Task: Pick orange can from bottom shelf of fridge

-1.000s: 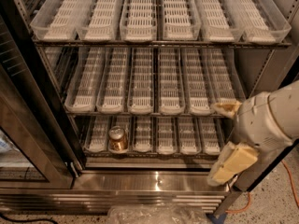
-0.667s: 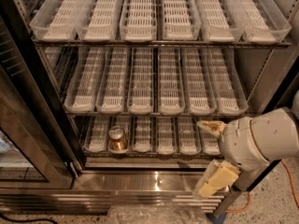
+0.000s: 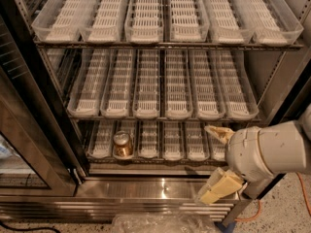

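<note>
The orange can [image 3: 122, 144] stands upright in the second tray from the left on the bottom shelf [image 3: 160, 154] of the fridge [image 3: 155, 188], its silver top showing. My gripper [image 3: 217, 161] is at the lower right, in front of the right end of the bottom shelf. Its two cream fingers are spread apart, one [image 3: 219, 132] up at shelf level and one [image 3: 219, 187] down over the steel base. It holds nothing. It is well to the right of the can, about three trays away.
Two upper racks of long white slotted trays [image 3: 160, 18] hold nothing. The open glass door [image 3: 24, 130] stands at the left. A ribbed steel base [image 3: 121, 203] runs below the shelf. Crumpled clear plastic [image 3: 160, 223] lies on the floor. An orange cable [image 3: 301, 198] is at right.
My arm and gripper have moved left and down, from beside the middle rack's right end to in front of the bottom shelf's right end. The can has not moved.
</note>
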{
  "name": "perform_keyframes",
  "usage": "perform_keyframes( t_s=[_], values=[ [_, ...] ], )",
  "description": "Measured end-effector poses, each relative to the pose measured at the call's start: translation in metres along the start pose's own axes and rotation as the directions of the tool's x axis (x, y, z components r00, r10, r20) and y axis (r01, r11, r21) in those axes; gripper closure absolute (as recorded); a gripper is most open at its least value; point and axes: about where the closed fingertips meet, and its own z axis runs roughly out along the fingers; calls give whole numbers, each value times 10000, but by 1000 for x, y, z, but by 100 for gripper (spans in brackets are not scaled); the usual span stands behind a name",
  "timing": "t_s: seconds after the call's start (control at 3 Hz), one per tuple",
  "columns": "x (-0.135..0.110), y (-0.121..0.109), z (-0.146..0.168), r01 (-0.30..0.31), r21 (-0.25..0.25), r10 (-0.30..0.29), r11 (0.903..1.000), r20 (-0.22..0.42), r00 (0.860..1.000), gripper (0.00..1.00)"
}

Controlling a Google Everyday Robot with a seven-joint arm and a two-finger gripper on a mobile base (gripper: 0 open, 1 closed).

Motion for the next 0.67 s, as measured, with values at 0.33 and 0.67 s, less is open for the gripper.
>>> perform_keyframes(
  t_s=[0.33,0.67],
  values=[
    [6,-5,28,-297,946,195,9951,1076,9940,0],
    [6,-33,69,-812,1653,319,9829,2815,9590,0]
  ],
)
